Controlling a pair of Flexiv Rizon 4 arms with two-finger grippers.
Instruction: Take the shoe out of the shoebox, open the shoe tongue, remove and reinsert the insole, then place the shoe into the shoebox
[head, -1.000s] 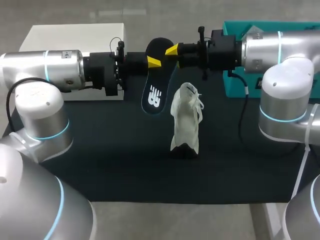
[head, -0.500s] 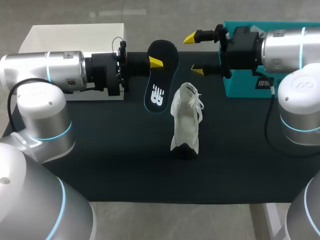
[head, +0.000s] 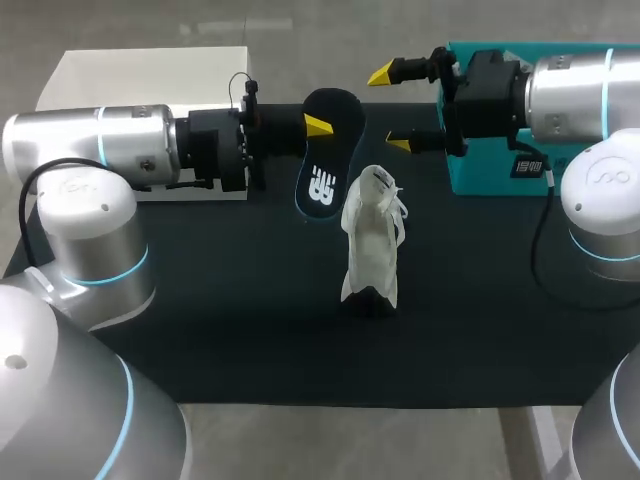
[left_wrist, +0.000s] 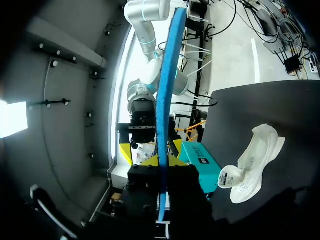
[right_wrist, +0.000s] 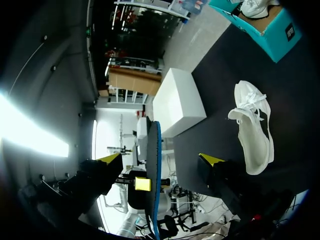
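Note:
The black insole (head: 326, 150) with a white logo hangs above the mat, and my left gripper (head: 318, 125) is shut on its upper part. Seen from the left wrist, the insole (left_wrist: 165, 90) is a blue edge rising from that gripper (left_wrist: 161, 162). To the insole's right, my right gripper (head: 392, 108) stands open and touches nothing. In its own view the insole (right_wrist: 156, 200) is ahead of the spread right gripper (right_wrist: 160, 159). The white shoe (head: 372, 240) stands on the mat below them, also in both wrist views (left_wrist: 255, 162) (right_wrist: 255, 125). The teal shoebox (head: 465, 175) sits under my right arm.
A white box (head: 150, 65) stands at the back left behind my left arm. The dark mat (head: 250, 320) has free room in front of the shoe. The teal shoebox (right_wrist: 260, 20) holds another white shoe.
My right gripper let go of the insole, opened wide and drew back to the right. My left gripper kept its hold and carried the insole slightly to the right.

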